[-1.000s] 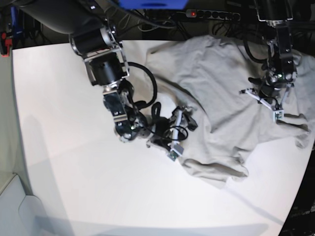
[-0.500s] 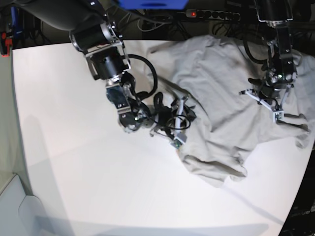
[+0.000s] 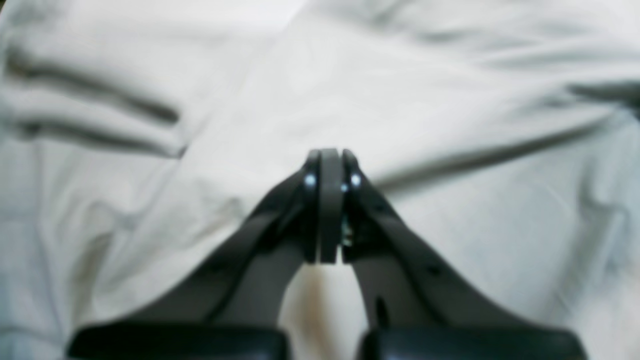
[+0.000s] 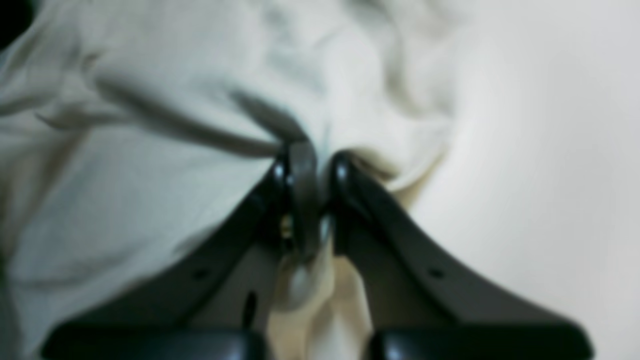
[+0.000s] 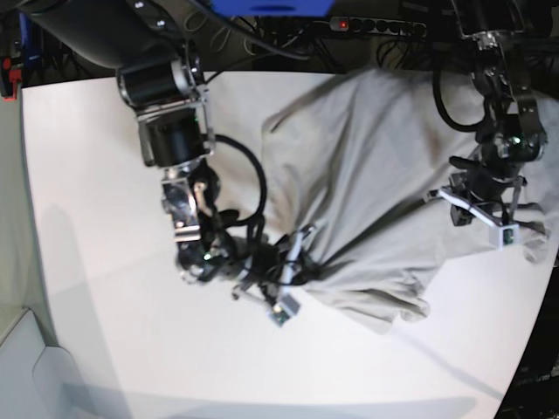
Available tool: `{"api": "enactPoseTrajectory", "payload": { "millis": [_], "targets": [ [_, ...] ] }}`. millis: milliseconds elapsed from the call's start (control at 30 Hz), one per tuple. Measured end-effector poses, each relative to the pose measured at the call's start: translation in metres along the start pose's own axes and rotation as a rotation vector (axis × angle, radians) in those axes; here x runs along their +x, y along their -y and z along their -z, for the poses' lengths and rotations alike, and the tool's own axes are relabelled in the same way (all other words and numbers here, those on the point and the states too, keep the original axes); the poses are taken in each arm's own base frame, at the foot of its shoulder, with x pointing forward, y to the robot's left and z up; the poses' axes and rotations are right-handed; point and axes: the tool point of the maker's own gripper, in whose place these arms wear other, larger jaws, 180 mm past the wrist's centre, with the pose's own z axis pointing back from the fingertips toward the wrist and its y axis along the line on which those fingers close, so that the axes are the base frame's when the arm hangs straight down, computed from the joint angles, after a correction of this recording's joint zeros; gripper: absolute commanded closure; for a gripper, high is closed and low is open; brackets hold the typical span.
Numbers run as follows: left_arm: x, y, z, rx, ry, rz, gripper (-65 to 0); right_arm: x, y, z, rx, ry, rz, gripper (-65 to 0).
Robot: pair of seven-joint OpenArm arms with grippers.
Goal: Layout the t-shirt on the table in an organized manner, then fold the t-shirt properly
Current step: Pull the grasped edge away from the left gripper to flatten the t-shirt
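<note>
The right gripper (image 4: 310, 165), open a second ago, is now clamped on the edge of the wrinkly beige cotton t-shirt (image 5: 376, 175) and drags it across the smooth white table (image 5: 105, 218), so spreading begins. The base view shows taut folds; the left wrist view shows the left gripper (image 3: 327, 170) closed on the cloth.

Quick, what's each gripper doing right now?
Left gripper: closed, fingers pinching the t-shirt, holding it up.
Right gripper: closed on a pinched fold of the t-shirt.
</note>
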Motion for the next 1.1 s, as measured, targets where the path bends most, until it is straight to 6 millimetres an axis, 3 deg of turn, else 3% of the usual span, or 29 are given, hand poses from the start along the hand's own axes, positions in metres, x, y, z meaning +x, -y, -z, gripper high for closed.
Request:
{"api": "enactPoseTrajectory", "payload": {
  "millis": [133,200,367,500,667,833,967,1033,1100],
  "targets": [
    [0.024,-0.013,-0.012,0.011,0.04,-0.061,-0.1,0.012,0.07,-0.039,-0.143,0.021,0.016,0.0],
    [0.026,-0.019,-0.011,0.02,0.045,-0.071,-0.1,0.013,0.093,-0.055,-0.194,0.023,0.018,0.0],
    [-0.013,-0.065,0.007,0.151,-0.056,-0.121,-0.1,-0.004,0.132,-0.086,-0.279,0.006,0.044,0.0],
    [-0.024,-0.067,0.02,0.146,-0.072,-0.153,-0.1,-0.009,0.147,-0.1,-0.313,0.01,0.063,0.0],
    [-0.038,-0.044,0.034,0.095,-0.129,-0.118,-0.1,-0.03,0.172,-0.127,-0.38,-0.014,0.093,0.0],
    [-0.046,-0.016,0.043,0.034,-0.158,-0.064,-0.1,-0.031,0.177,-0.133,-0.392,-0.016,0.091,0.0],
    [-0.056,-0.018,0.061,0.043,-0.163,-0.053,-0.1,-0.036,0.174,-0.131,-0.387,-0.03,0.096,-0.4],
    [-0.071,-0.021,0.065,0.059,-0.182,-0.038,-0.1,-0.049,0.172,-0.131,-0.382,-0.079,0.111,-5.2],
    [-0.072,-0.021,0.066,0.063,-0.182,-0.022,-0.1,-0.058,0.169,-0.13,-0.376,-0.102,0.12,-11.6]
  ]
}}
